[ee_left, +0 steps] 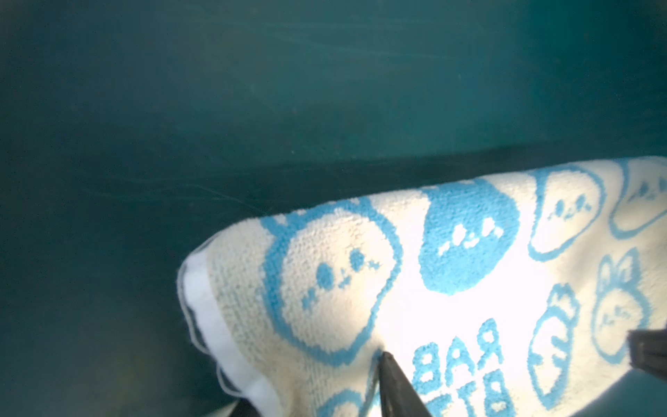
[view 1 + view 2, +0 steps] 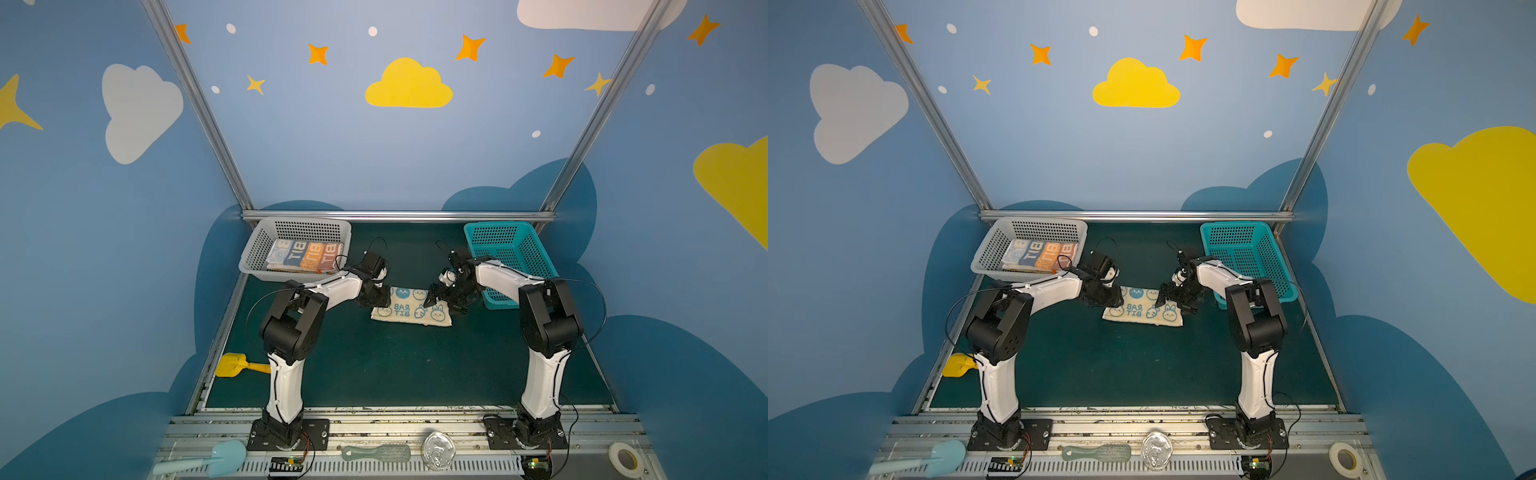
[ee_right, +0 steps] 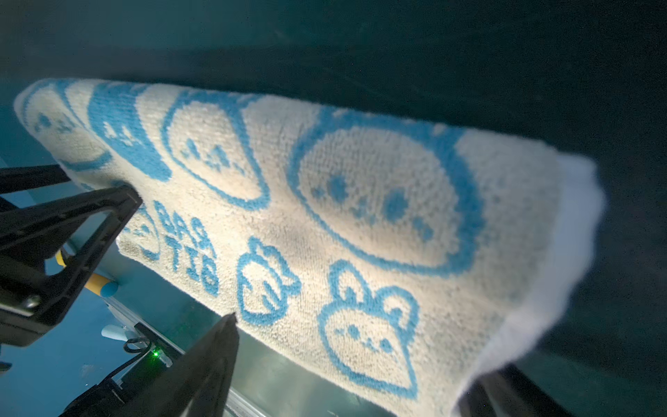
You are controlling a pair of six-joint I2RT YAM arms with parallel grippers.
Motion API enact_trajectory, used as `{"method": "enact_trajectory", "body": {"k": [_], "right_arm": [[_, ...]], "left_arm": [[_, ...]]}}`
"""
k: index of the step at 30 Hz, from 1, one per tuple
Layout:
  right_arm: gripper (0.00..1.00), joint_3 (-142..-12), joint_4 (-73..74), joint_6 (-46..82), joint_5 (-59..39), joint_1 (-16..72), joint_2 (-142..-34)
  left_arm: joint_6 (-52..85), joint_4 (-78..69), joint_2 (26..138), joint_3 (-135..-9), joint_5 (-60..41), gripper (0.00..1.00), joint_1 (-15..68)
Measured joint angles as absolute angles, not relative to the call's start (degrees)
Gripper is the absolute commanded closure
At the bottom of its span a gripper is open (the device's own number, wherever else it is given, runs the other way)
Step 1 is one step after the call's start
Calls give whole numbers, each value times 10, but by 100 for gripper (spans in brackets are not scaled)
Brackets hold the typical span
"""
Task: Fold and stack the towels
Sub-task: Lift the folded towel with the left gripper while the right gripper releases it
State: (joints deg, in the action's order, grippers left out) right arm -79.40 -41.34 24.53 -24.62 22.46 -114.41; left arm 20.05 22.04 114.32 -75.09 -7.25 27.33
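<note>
Far left: see towels (image 2: 305,255) stacked in the grey basket (image 2: 259,249). Next, find the left gripper (image 2: 376,300) on the left end of the towel (image 2: 409,309), laid as a strip on the mat (image 2: 374,365) between the baskets; jaws partly drawn in, one fingertip (image 1: 388,364) pressed into the pile; cannot tell whether clamped. At the right end, find the right gripper (image 2: 442,301) released, jaws wide astride the hem. Expect light, limp, grippy terry; pinch all layers at the end corners and lift both ends level to prevent sagging. Far right: ignore the teal basket (image 2: 536,257).
</note>
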Motion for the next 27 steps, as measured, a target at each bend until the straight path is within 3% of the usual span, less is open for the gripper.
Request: {"method": "enact_trajectory", "body": {"k": [6,12,20,27], "right_arm": [[11,-794,-411,246,-247,227,-1144],[12,-794,-409,246,-247,228,-1144],[11,-798,-414,245,-249,229,-1144],[11,-844,-435,239,-257,237,-1142]], "left_arm": [[197,218,1143,-748,-65,73,274],[196,215,1143,-744,-67,95,277],[179,268,1143,-767,-44,97,279],[138,382,1132,-858,12,97,275]]}}
